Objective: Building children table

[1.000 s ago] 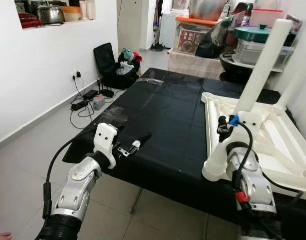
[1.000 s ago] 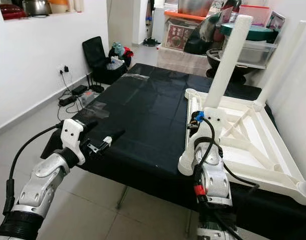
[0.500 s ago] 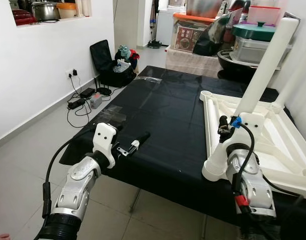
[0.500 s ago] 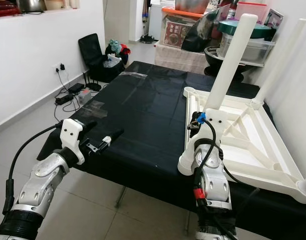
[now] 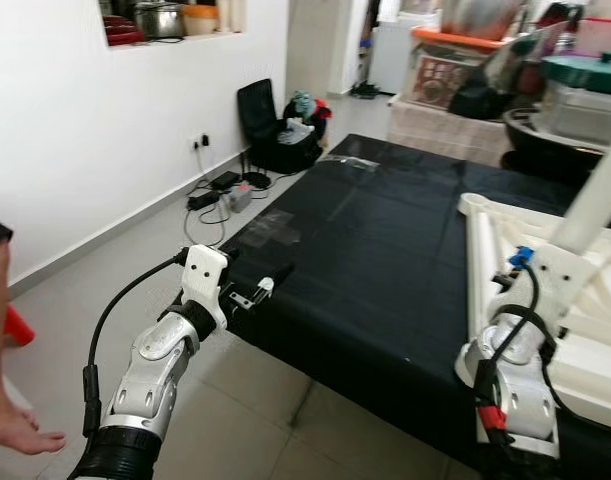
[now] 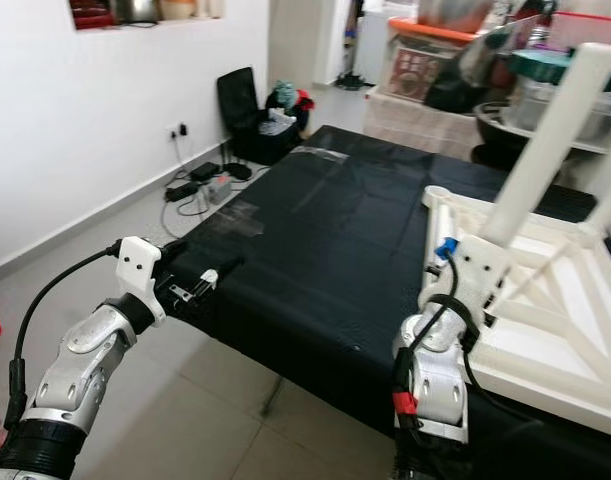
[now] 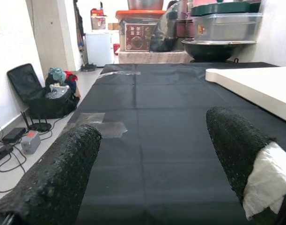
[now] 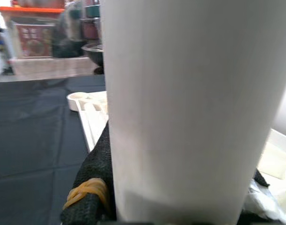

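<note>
A white plastic children's table point(image 6: 545, 335) lies upside down on the right part of a black-covered table point(image 6: 325, 230). A white round leg point(image 6: 550, 140) rises from its near corner. My right gripper point(image 6: 449, 262) is shut on this leg low down; in the right wrist view the leg point(image 8: 194, 108) stands between the black fingers point(image 8: 93, 173). At the black table's near left corner, my left gripper point(image 5: 255, 268) hovers open with nothing held. In the left wrist view its fingers point(image 7: 63, 173) stand wide apart over the black cloth.
A person's bare foot point(image 5: 15, 425) stands on the tiled floor at the far left. A black bag point(image 5: 270, 120) and cables with a power strip point(image 5: 220, 195) lie by the white wall. Boxes and pots point(image 5: 455, 75) are stacked beyond the table's far end.
The camera has swung left, so the whole scene sits further right. A person's leg and foot have come into view at the left. Neither gripper's hold has changed.
</note>
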Robot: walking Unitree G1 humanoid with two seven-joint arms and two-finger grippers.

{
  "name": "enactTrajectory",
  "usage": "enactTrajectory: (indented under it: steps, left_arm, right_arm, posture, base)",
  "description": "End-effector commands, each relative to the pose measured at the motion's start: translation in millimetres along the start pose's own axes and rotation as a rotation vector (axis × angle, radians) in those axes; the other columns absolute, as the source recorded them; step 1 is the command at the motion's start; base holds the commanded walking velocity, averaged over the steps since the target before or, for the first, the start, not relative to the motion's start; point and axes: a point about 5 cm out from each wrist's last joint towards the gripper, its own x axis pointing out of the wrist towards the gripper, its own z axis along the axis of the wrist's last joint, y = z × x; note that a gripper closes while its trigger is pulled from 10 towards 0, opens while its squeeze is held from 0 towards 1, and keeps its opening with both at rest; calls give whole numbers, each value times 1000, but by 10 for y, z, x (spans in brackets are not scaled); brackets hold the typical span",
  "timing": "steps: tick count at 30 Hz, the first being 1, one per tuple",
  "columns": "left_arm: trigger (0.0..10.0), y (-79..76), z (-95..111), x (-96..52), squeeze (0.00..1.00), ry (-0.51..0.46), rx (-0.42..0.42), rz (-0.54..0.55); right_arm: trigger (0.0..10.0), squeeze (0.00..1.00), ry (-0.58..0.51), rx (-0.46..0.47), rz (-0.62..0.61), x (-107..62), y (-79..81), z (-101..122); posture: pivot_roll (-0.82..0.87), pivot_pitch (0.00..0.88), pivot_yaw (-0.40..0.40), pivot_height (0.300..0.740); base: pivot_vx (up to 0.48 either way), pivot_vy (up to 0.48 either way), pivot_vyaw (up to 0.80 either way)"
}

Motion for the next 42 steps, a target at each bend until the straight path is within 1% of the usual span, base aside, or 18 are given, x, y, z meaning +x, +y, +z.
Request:
enactTrajectory:
  steps: [1, 10, 11, 12, 13, 16, 17, 21, 22, 24, 29, 31, 32, 33, 35, 37, 39, 42]
  left_arm:
    - [10000, 1, -18, 16, 0, 7, 6, 2]
    - [10000, 18, -42, 8, 0, 12, 7, 19]
    - [10000, 18, -43, 8, 0, 12, 7, 20]
    - [10000, 18, -43, 8, 0, 12, 7, 20]
    - [10000, 18, -43, 7, 0, 12, 6, 20]
    - [10000, 18, -44, 7, 0, 12, 6, 22]
    - [10000, 18, -47, 8, 0, 12, 4, 22]
    - [10000, 20, -49, 15, 0, 11, 3, 23]
    - [10000, 19, -48, 16, 0, 10, 2, 23]
    - [10000, 19, -48, 15, 0, 10, 2, 22]
    - [10000, 32, -52, 10, 0, 13, 5, 22]
    - [10000, 43, -53, 8, 0, 14, 6, 23]
    - [10000, 43, -53, 8, 0, 14, 6, 23]
    - [10000, 47, -54, 8, 0, 15, 6, 24]
    - [10000, 47, -54, 8, 0, 15, 6, 24]
    - [10000, 47, -54, 10, 0, 17, 7, 20]
    - [10000, 47, -55, 12, 0, 18, 9, 18]
    - [10000, 42, -54, 17, 0, 18, 10, 14]
  right_arm:
    - [10000, 0, 151, -159, -203, 46, -383, -407]
    - [10000, 0, 188, -136, -126, -1, -272, -474]
    - [10000, 592, 191, -126, -122, 1, -270, -474]
    - [10000, 592, 191, -126, -122, 1, -270, -474]
    - [10000, 773, 193, -119, -115, 5, -266, -471]
    - [10000, 816, 194, -116, -108, 10, -258, -459]
    - [10000, 1000, 185, -111, -99, 19, -252, -443]
    - [10000, 961, 170, -92, -38, 41, -194, -406]
    - [10000, 0, 162, -55, -3, 49, -156, -384]
    - [10000, 0, 108, 34, 157, 73, -17, -270]
    - [10000, 0, 52, 125, 355, 144, 59, -124]
    - [10000, 0, 37, 156, 555, 166, 127, -58]
    - [10000, 0, 37, 156, 555, 166, 127, -58]
    - [10000, 0, 52, 154, 673, 179, 145, -64]
    - [10000, 0, 52, 154, 673, 179, 145, -64]
    - [10000, 0, 54, 162, 889, 212, 163, 4]
    - [10000, 0, 46, 154, 974, 219, 195, 52]
    - [10000, 0, 31, 144, 1020, 263, 253, 101]
  posture:
    - [9, 0, -68, 740]
    - [14, 0, -74, 740]
    - [14, 0, -74, 740]
    - [14, 0, -74, 740]
    - [14, 0, -74, 740]
    - [14, 0, -74, 740]
    - [13, 0, -75, 740]
    - [12, 0, -74, 740]
    - [13, 0, -74, 740]
    - [13, 0, -73, 740]
    - [13, 0, -76, 740]
    - [14, 0, -78, 740]
    - [14, 0, -78, 740]
    - [11, 0, -74, 740]
    - [11, 0, -74, 740]
    - [15, 0, -76, 740]
    - [17, 0, -76, 740]
    - [18, 0, -75, 740]
  base:
    - [0, 0, 0]
    - [0, 0, 0]
    - [0, 0, 0]
    - [0, 0, 0]
    - [0, 0, 0]
    - [0, 0, 0]
    - [0, 0, 0]
    - [0, 0, 0]
    - [0, 0, 0]
    - [0, 0, 0]
    - [0, 0, 0]
    - [0, 0, 0]
    - [0, 0, 0]
    - [0, 0, 0]
    - [0, 0, 0]
    - [0, 0, 0]
    - [0, 0, 0]
    - [0, 0, 0]
